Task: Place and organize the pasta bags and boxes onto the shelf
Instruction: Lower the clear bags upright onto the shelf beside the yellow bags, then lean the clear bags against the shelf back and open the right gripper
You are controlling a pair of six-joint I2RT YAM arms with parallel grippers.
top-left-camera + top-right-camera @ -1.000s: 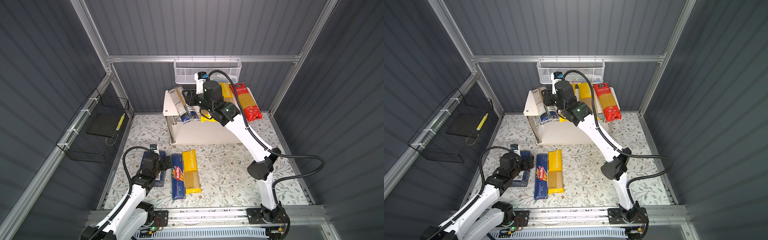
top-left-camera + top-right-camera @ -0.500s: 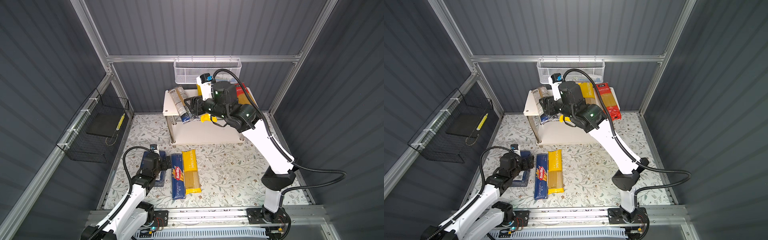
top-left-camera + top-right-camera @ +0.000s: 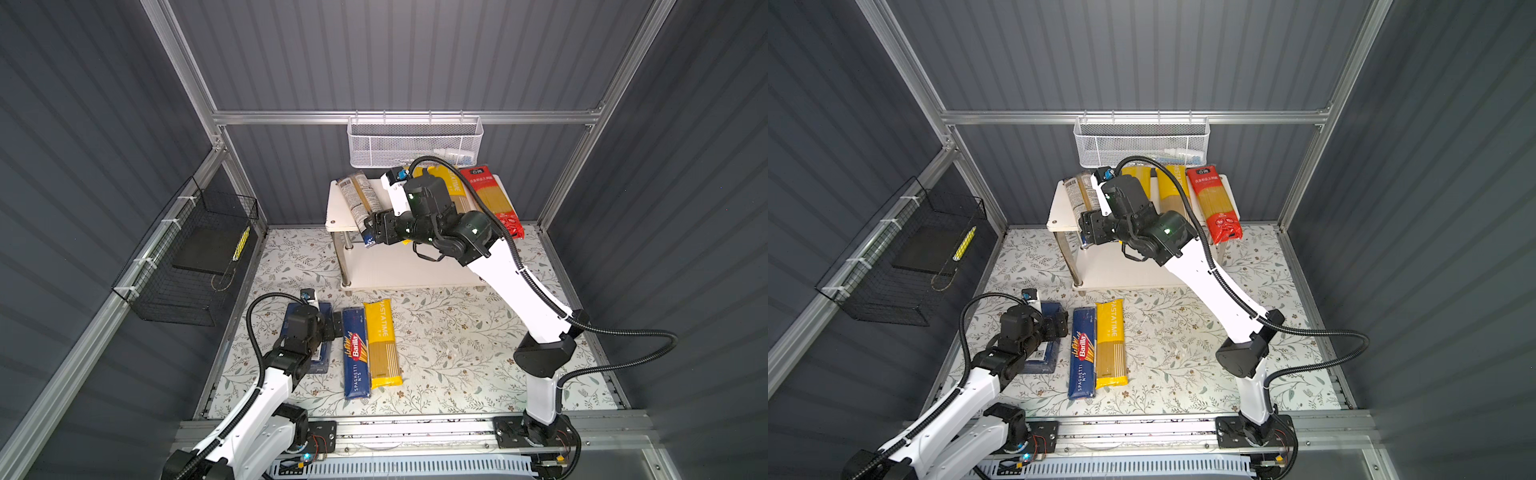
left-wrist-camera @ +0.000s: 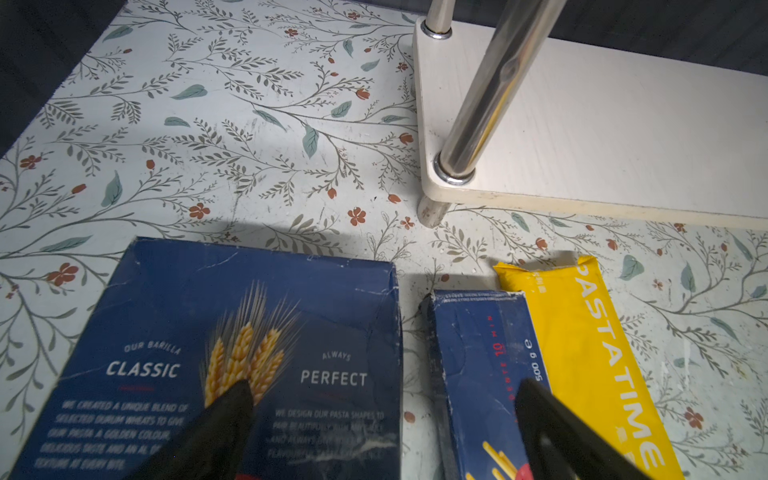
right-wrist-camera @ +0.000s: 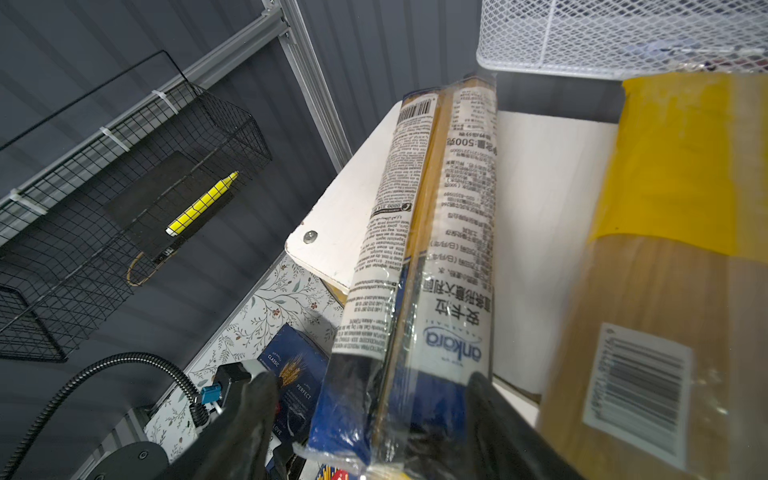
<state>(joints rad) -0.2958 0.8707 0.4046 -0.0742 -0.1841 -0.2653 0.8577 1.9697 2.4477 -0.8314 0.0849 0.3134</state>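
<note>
Right fingers [image 5: 243, 415] stand released astride the clear bag [image 5: 432, 232], lying front-to-back, blue end overhanging the shelf [image 5: 345, 216].

Wide Barilla box [image 3: 1047, 365]: mostly hid under left gripper [image 3: 1059, 328] & wrist in both top views, print unreadable there. Left wrist view crops it & the narrow box [image 4: 478, 353] at the frame edge; fingertips [image 4: 232, 409] there are dark blurs. Yellow bags [image 3: 1173, 187] behind right gripper [image 3: 1086, 227]: near ends hid by the arm. Clear bag [image 5: 415, 249]: end between that gripper's fingers is blurred & cropped; whether the overlapping finger touches it, can't tell. White mesh basket [image 3: 415, 143] contents too small to ID.
</note>
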